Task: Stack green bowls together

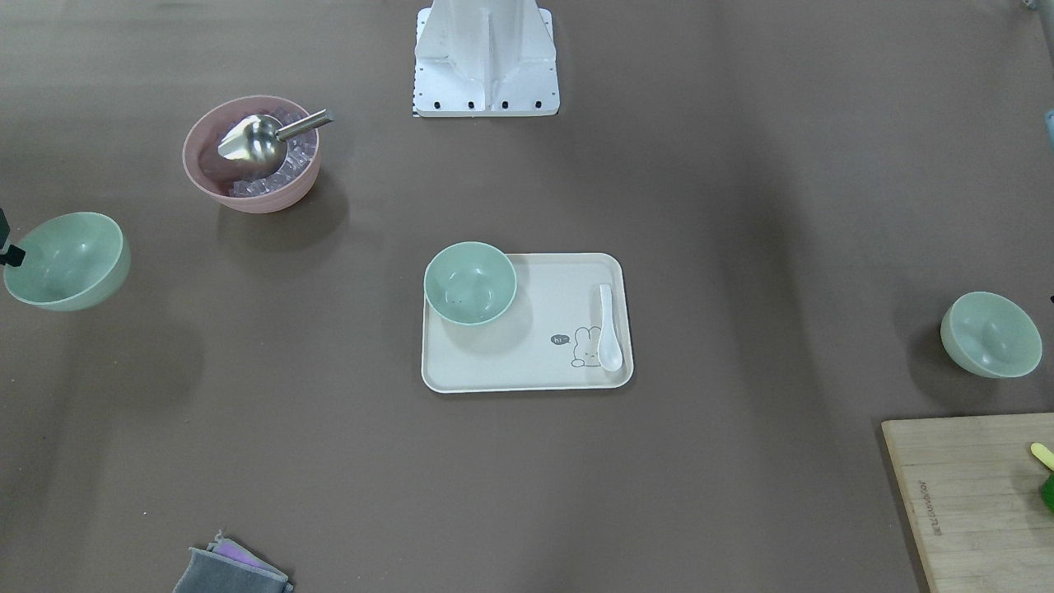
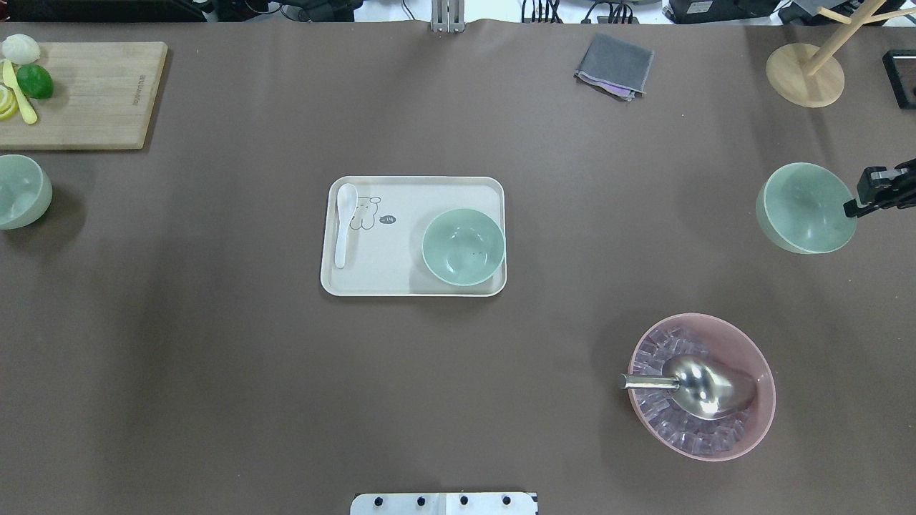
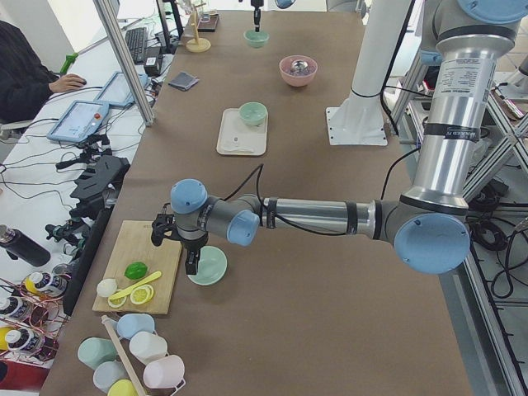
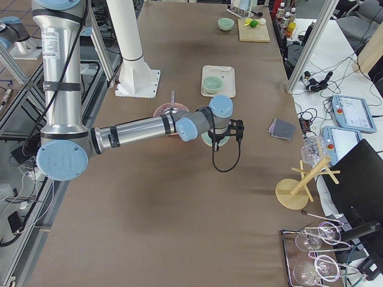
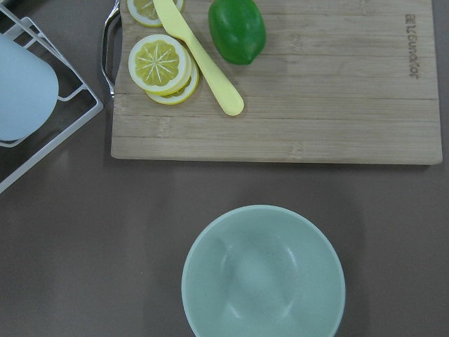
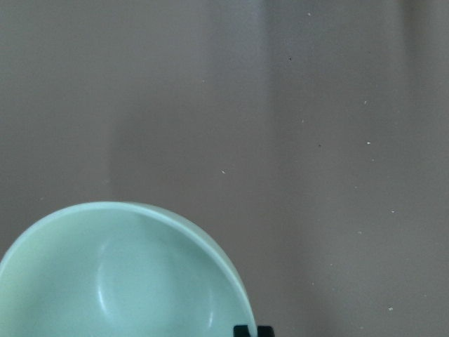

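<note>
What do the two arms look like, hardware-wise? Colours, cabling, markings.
Both the left arm and right arm are silver tubes with grey joints and light-blue round caps. A black cable loops near each wrist. The fingers are black. Dark lettering runs down the upper tube.

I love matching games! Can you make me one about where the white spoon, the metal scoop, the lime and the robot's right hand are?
Things:
1. white spoon
2. metal scoop
3. lime
4. right hand

Places:
A. on the wooden board
B. gripping the rim of a green bowl
C. lying on the tray
D. in the pink bowl

Pairs: 1-C, 2-D, 3-A, 4-B
</note>
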Motion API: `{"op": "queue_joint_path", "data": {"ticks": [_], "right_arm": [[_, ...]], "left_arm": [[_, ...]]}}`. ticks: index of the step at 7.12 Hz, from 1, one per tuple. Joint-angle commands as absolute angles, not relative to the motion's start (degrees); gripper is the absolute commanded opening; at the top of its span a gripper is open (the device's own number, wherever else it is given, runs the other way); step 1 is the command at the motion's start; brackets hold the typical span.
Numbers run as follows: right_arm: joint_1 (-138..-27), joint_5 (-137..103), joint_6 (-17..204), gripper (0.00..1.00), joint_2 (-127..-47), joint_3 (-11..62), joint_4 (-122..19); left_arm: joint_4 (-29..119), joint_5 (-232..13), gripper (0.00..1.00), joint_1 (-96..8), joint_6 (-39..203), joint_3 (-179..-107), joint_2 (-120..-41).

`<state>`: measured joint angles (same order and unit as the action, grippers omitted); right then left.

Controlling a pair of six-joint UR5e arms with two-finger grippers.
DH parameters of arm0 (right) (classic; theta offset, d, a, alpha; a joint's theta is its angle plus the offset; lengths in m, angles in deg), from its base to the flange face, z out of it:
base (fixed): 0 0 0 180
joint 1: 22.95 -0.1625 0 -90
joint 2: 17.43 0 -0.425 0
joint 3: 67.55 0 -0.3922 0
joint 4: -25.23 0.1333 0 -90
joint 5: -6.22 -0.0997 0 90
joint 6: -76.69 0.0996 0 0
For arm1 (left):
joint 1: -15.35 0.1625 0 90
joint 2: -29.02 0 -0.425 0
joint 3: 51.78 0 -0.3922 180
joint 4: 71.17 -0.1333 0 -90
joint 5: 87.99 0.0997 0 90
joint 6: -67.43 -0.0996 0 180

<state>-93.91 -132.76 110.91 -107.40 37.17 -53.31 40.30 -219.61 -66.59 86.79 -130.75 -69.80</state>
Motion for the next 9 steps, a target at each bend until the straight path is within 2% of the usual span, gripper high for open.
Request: {"op": "queue_joint_path", "data": {"ticks": [1, 2, 6, 9], "right_arm": [[-94.23, -132.73, 111.05, 0.0, -104.54, 38.62, -58.16], [-94.23, -132.64, 111.05, 0.0, -103.84, 38.54, -58.26], [-94.23, -132.64, 111.23, 0.0, -100.85, 38.53, -61.06], [-94.23, -132.56, 111.23, 0.0, -99.96, 38.54, -61.6]], "left_arm": [[45.35, -219.3, 0.97, -66.04, 86.42, -123.88, -71.87], [47.63, -219.21, 0.97, -64.73, 86.51, -120.98, -72.49], [48.01, -219.21, 0.97, -63.84, 86.42, -118.58, -72.49], [48.09, -219.21, 0.9, -62.44, 86.42, -117.88, -72.49]]}}
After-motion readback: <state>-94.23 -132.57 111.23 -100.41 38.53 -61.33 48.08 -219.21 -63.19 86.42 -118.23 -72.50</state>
